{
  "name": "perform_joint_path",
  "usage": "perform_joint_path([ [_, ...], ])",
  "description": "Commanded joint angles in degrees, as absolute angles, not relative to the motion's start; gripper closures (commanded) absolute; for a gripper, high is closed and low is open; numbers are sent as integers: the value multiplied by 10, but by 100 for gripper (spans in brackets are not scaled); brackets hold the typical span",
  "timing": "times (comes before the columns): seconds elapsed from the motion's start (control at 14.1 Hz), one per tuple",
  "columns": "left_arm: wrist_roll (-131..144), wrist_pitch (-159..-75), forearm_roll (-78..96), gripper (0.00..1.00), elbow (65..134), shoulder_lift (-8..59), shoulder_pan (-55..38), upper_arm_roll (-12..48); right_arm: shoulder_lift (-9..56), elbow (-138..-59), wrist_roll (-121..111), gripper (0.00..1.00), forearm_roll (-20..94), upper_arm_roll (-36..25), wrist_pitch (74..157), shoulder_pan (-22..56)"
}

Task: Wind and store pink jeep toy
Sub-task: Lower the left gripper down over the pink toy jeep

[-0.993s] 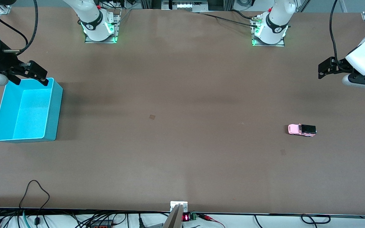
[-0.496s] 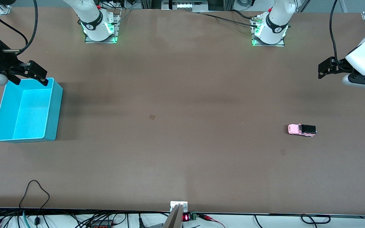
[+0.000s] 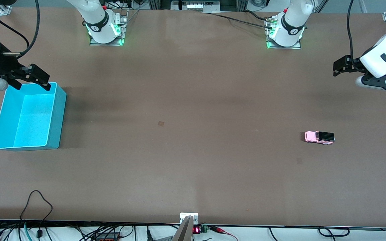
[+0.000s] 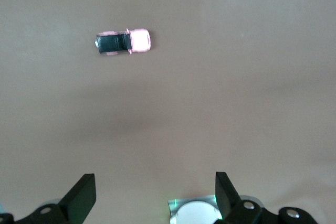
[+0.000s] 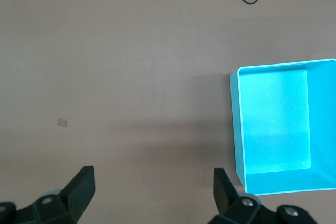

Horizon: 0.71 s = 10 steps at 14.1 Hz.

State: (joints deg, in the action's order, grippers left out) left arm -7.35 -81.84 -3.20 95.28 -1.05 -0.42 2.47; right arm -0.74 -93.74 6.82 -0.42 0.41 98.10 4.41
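The pink jeep toy [image 3: 319, 137] [image 4: 123, 42], light pink with a black roof panel, stands on the brown table toward the left arm's end. My left gripper [image 3: 339, 67] [image 4: 156, 195] hangs open and empty in the air, well apart from the jeep, over bare table that lies farther from the front camera than the toy. A turquoise bin [image 3: 57, 117] [image 5: 273, 124] with nothing in it sits at the right arm's end. My right gripper [image 3: 33, 86] [image 5: 152, 192] is open and empty, over bare table beside the bin, toward the table's middle.
Two small tape marks [image 3: 161, 123] [image 3: 299, 161] lie flat on the table. A black cable loop [image 3: 37, 204] rests near the front edge. The arm bases [image 3: 106, 30] [image 3: 285, 33] stand along the edge farthest from the front camera.
My left gripper has shifted slightly toward the table's middle and away from the front camera. The right arm, the jeep and the bin have not moved.
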Motion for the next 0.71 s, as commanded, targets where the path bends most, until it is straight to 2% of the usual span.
perform_joint_path([
  [0.0,-82,-760,-30,0,933,0,-9,25,-10,-929,64,0,-12,0,969,49],
  [0.21,-154,-734,-30,0,934,0,-8,33,-10,-929,64,0,-12,0,969,49],
  [0.64,-392,-745,-37,0,946,25,2,32,-10,-929,63,0,-12,0,969,48],
])
